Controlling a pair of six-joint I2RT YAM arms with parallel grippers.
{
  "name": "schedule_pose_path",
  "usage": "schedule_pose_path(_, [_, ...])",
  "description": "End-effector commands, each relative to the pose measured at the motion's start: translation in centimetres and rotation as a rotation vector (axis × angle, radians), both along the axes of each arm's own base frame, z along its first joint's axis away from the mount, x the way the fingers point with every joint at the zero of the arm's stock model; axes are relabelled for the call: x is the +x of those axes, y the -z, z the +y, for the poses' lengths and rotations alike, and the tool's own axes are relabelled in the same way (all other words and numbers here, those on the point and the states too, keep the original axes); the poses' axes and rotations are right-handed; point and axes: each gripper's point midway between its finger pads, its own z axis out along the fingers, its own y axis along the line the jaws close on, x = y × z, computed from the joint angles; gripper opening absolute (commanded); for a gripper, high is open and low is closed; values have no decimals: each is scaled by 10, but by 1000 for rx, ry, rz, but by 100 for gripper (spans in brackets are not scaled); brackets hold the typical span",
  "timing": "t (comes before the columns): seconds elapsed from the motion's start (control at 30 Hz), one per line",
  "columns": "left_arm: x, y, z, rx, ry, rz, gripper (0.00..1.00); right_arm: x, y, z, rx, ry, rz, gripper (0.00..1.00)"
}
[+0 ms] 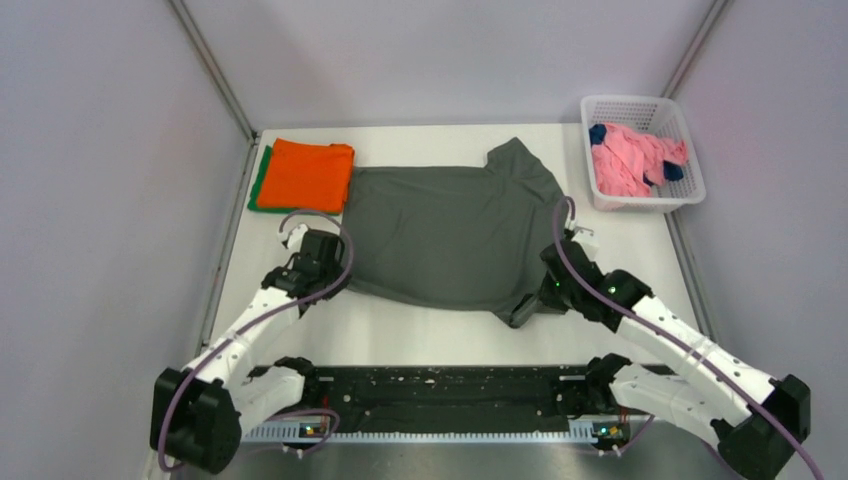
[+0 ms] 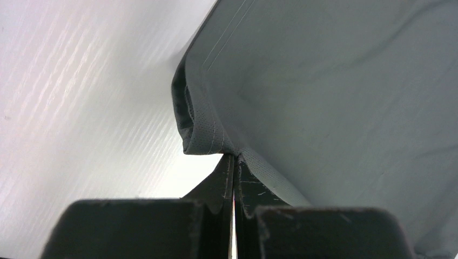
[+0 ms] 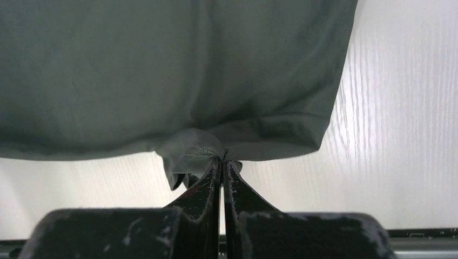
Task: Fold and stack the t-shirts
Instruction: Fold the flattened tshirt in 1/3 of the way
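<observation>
From above, the olive-grey t-shirt (image 1: 450, 235) lies spread flat across the middle of the white table (image 1: 430, 335), its collar end towards the right. At the upper left, touching the shirt's edge, the folded orange t-shirt (image 1: 308, 175) lies on top of the green t-shirt (image 1: 257, 188), of which only a strip shows along the left side. The white lattice basket (image 1: 640, 104) stands at the upper right corner and holds the crumpled pink t-shirt (image 1: 630, 162) tangled with the navy blue t-shirt (image 1: 598, 133). The left gripper (image 1: 338, 262) sits at the spread shirt's lower left corner. The right gripper (image 1: 540, 292) sits at its lower right, where the cloth bunches into a dark fold.

In the left wrist view, the left gripper (image 2: 234, 162) has its jaws pressed together on the stitched hem of the olive-grey t-shirt (image 2: 335, 97). The hem curls into a small loop just above the tips, and the cloth fills the upper right of the frame over the table (image 2: 81, 108).

In the right wrist view, the right gripper (image 3: 222, 162) is likewise clamped on a gathered bit of hem. The olive-grey t-shirt (image 3: 162, 70) covers the top of the frame, with the table (image 3: 399, 135) bare at the right.
</observation>
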Motion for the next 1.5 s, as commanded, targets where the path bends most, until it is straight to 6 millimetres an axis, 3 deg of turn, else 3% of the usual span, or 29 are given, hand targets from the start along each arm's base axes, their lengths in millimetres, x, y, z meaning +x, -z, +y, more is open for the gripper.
schedule_pose_path(0.0, [47,-26,0,19,-5,-80,0,61,-47,11,24,-26,-182,0])
schedule_pose_path(0.17, [81,-37,5,27,-18,-79,0,104,-62,6,14,8,-221,0])
schedule_pose_path(0.33, [114,-41,11,49,-27,-76,0,139,-60,4,32,18,-211,0])
schedule_pose_path(0.57, [152,-24,18,82,-43,7,0,194,-52,3,20,17,-212,0])
schedule_pose_path(0.7, [171,-17,18,100,-40,36,0,229,-51,-2,-70,-61,-231,0])
schedule_pose_path(0.83, [182,-7,12,87,-11,90,0,268,-46,5,-119,-279,-222,0])
schedule_pose_path(0.97, [188,5,11,88,-8,130,0,289,-13,18,-126,-547,-82,0])
schedule_pose_path(1.07, [189,8,13,100,-16,140,0,304,11,14,-189,-617,5,0])
schedule_pose_path(1.1, [190,7,16,109,-22,142,8,311,16,11,-207,-604,17,2])
schedule_pose_path(1.2, [189,-4,27,150,-68,150,40,331,14,1,-254,-507,1,45])
schedule_pose_path(1.27, [186,-17,33,166,-107,139,45,337,1,-6,-271,-415,-28,54])
schedule_pose_path(1.37, [177,-39,39,164,-161,91,63,328,-21,-12,-238,-293,-89,69])
schedule_pose_path(1.43, [170,-52,38,145,-172,43,95,317,-34,-4,-161,-269,-163,84])
schedule_pose_path(1.47, [168,-56,34,129,-158,23,98,306,-34,6,-93,-286,-186,95])
